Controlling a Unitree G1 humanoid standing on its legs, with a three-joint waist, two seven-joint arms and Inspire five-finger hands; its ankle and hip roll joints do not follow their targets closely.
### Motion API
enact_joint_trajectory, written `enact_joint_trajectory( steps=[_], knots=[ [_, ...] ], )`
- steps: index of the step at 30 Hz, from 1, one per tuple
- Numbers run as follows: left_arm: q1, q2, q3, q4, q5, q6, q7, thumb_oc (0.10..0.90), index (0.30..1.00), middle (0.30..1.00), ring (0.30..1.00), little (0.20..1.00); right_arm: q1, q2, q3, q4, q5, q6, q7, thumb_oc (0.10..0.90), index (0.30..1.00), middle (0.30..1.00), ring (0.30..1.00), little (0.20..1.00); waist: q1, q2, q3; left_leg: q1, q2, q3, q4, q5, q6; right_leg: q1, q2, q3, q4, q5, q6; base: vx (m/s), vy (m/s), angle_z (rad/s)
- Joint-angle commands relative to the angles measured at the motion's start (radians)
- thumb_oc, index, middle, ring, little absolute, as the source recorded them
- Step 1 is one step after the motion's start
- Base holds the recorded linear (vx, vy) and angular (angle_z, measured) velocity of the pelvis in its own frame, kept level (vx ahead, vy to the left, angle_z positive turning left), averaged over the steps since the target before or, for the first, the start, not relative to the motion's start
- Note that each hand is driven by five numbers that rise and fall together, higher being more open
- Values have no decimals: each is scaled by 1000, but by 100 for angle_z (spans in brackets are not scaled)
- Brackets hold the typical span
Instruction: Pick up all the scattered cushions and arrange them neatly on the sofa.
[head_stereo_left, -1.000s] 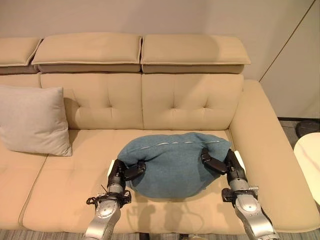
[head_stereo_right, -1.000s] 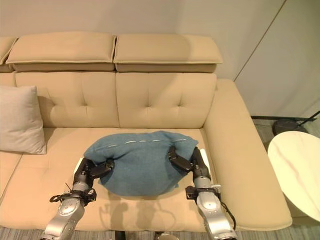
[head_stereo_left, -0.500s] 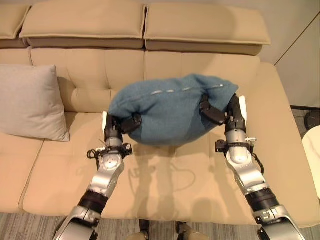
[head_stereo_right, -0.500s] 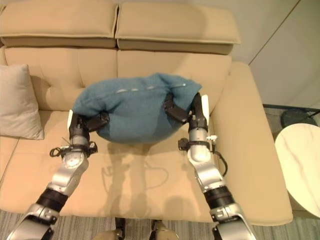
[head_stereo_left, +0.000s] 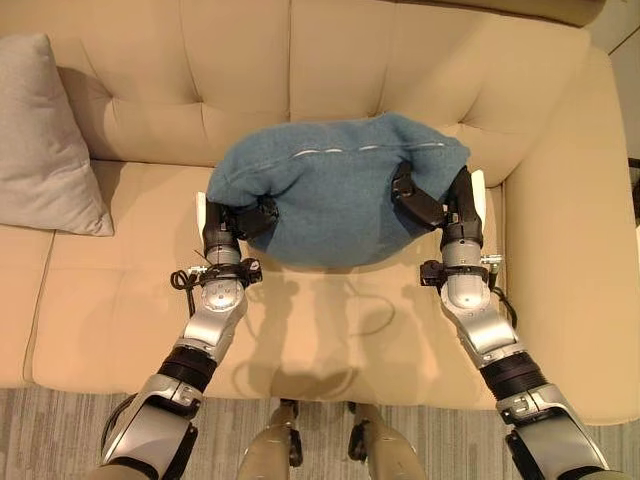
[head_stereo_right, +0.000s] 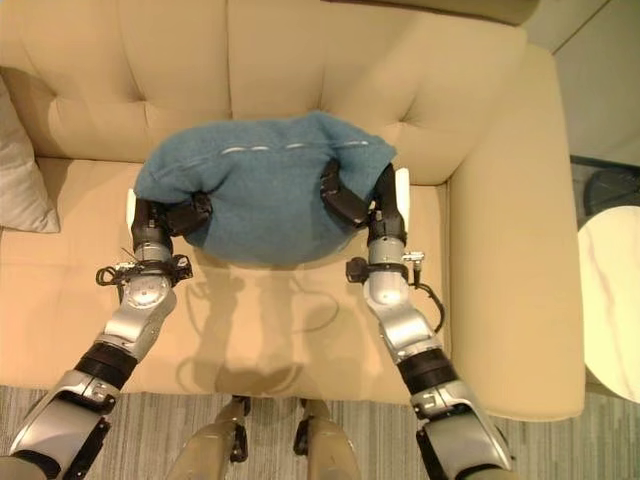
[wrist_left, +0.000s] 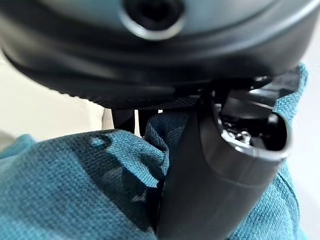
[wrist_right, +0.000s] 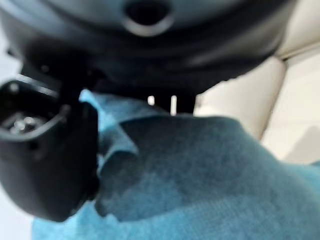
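Observation:
A teal blue cushion hangs above the beige sofa seat, close to the backrest. My left hand grips its left end and my right hand grips its right end, thumbs pressed into the cloth. Both wrist views show the blue fabric bunched against a thumb. A grey cushion leans against the backrest at the sofa's left.
The sofa's right armrest runs down the right side. A white round table stands beyond it. Striped carpet lies in front of the sofa. Open seat lies between the two cushions.
Both hands carried the blue cushion toward the backrest. The camera has tilted down and moved closer to the sofa.

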Motion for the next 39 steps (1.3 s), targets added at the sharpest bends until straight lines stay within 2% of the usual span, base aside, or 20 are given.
enact_joint_trajectory(
  steps=[1,7,8,10,15,20,25,30,31,32,34,39],
  knots=[
    [-109,-6,-68,-5,72,-74,-39,800,900,900,900,900,-96,36,29,-84,-39,-95,9,800,900,900,900,900,-2,-10,-78,-20,-8,-28,3,-47,-28,-57,-26,24,78,-28,122,-19,-24,-5],
    [-126,51,-11,21,46,-89,-14,800,900,900,900,900,-195,-101,10,-45,-120,-71,-66,800,900,900,900,900,9,-12,-94,-23,-6,-43,-20,-34,-38,-56,-22,10,51,-24,123,7,-29,0],
    [-128,51,-10,22,45,-90,-15,800,900,900,900,900,-197,-102,11,-44,-120,-72,-67,800,900,900,900,900,8,-11,-93,-23,-6,-43,-20,-34,-38,-55,-22,9,50,-24,122,20,-35,6],
    [-161,115,12,44,33,-87,-13,800,900,900,900,900,-257,-189,11,-19,-121,-53,-75,800,900,900,900,900,13,-12,-105,-15,-5,-50,-28,-33,-44,-45,-19,6,39,-25,124,20,-26,7],
    [-162,179,64,66,-11,-86,-14,800,900,900,900,900,-296,-273,-12,63,-83,-33,-88,800,900,900,900,900,20,-14,-122,-2,-4,-55,-32,-37,-49,-22,-15,2,22,-24,123,21,-19,8],
    [-167,214,95,111,-45,-82,-20,800,900,900,900,900,-306,-302,-38,138,-29,-29,-95,800,900,900,900,900,24,-16,-136,-4,-2,-59,-32,-38,-54,-14,-12,-1,11,-24,124,10,-19,6],
    [-128,217,144,73,-102,-100,-20,800,900,900,900,900,-251,-286,-78,133,-3,-28,-94,800,900,900,900,900,25,-15,-146,-6,-1,-61,-32,-38,-57,-9,-10,-4,5,-26,124,7,-3,0],
    [32,205,212,-64,-81,-108,-59,800,900,900,900,900,-76,-262,-166,55,-21,-37,-63,800,900,900,900,900,27,-12,-160,11,0,-62,-32,-43,-56,11,-10,-7,2,-35,122,40,-7,2],
    [124,193,237,-119,-43,-102,-82,800,900,900,900,900,22,-239,-206,15,-28,-43,-34,800,900,900,900,900,28,-10,-163,24,0,-60,-32,-47,-54,29,-10,-5,2,-40,121,46,4,2],
    [128,193,238,-122,-42,-101,-81,800,900,900,900,900,26,-238,-207,12,-29,-42,-34,800,900,900,900,900,28,-10,-165,25,0,-60,-32,-47,-54,30,-10,-5,2,-40,121,80,5,0],
    [281,151,275,-192,25,-84,-120,800,900,900,900,900,178,-206,-249,-33,-57,-48,23,800,900,900,900,900,29,-6,-165,55,0,-60,-32,-54,-52,65,-12,-8,1,-50,122,76,8,1],
    [523,92,337,-205,125,-41,-189,800,900,900,900,900,417,-143,-308,-21,-110,-38,98,800,900,900,900,900,32,-1,-158,131,1,-55,-32,-69,-49,146,-15,-19,-2,-67,124,68,2,2]
  ],
)
